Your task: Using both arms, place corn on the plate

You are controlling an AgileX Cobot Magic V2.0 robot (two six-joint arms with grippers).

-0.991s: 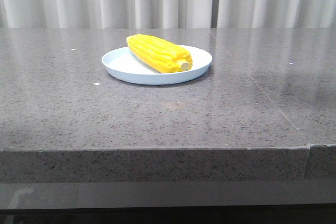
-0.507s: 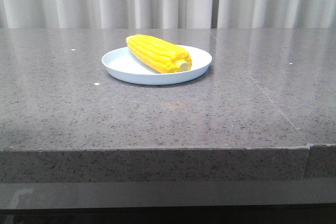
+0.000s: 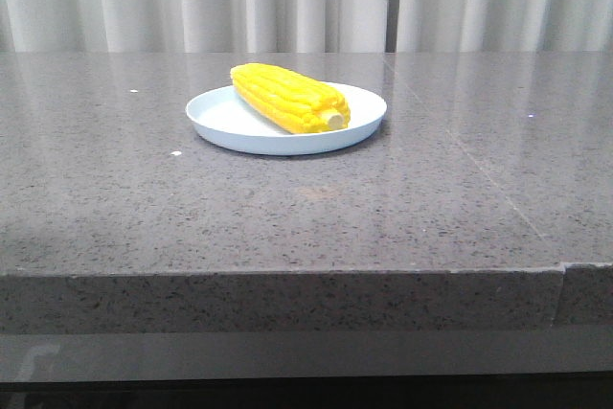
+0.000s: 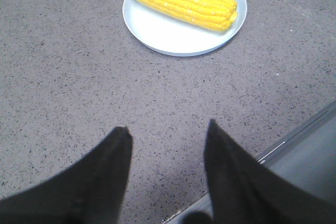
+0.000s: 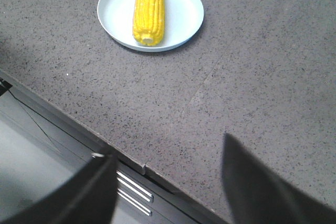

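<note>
I see the corn cob [image 3: 290, 97] lying across the white plate [image 3: 222, 121] on the tabletop [image 3: 144, 208], its tip overhanging the rim. My left gripper [image 4: 167, 132] and right gripper [image 5: 169, 156] both hang released, well apart from it (near the table edge). Any bump to the plate could roll the cob off.

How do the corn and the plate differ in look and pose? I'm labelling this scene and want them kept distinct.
The corn is bright yellow with ridged kernel rows; the plate is plain, smooth and pale. The corn is long and tapered; the plate is round and shallow. The corn lies across the plate, its tip reaching past the rim, while the plate sits flat on the table. Neither is held by a gripper.
</note>
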